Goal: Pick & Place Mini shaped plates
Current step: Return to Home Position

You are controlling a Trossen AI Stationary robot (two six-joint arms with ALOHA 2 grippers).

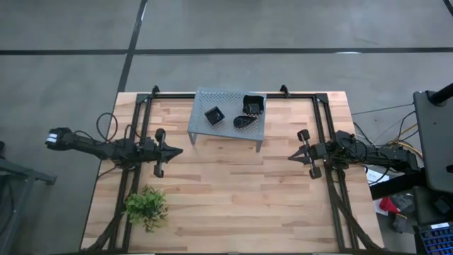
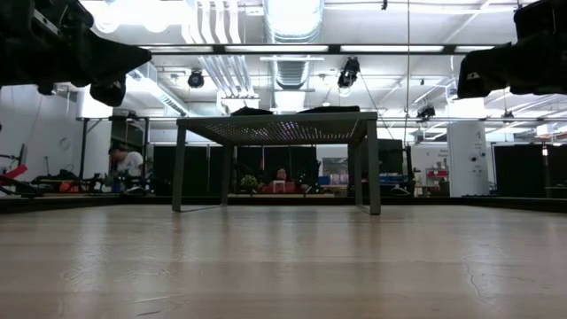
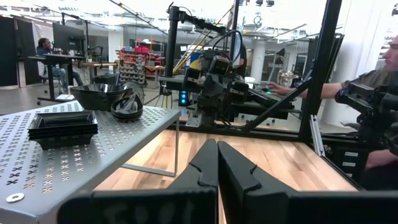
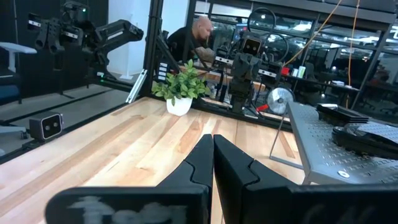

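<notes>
Grey rack (image 1: pixel 230 101) stands by the middle of the far edge of the tabletop (image 1: pixel 233 205). On top of it, the black square plates (image 1: pixel 214 115) are piled near its left edge. A bigger dish (image 1: pixel 253 105) is at its far right corner, with the drop-shaped plates (image 1: pixel 243 122) just beside it. The left gripper (image 1: pixel 179 151) hangs over the tabletop's left side, the right gripper (image 1: pixel 290 156) over its right side. Both have their fingers pressed together and hold nothing.
</notes>
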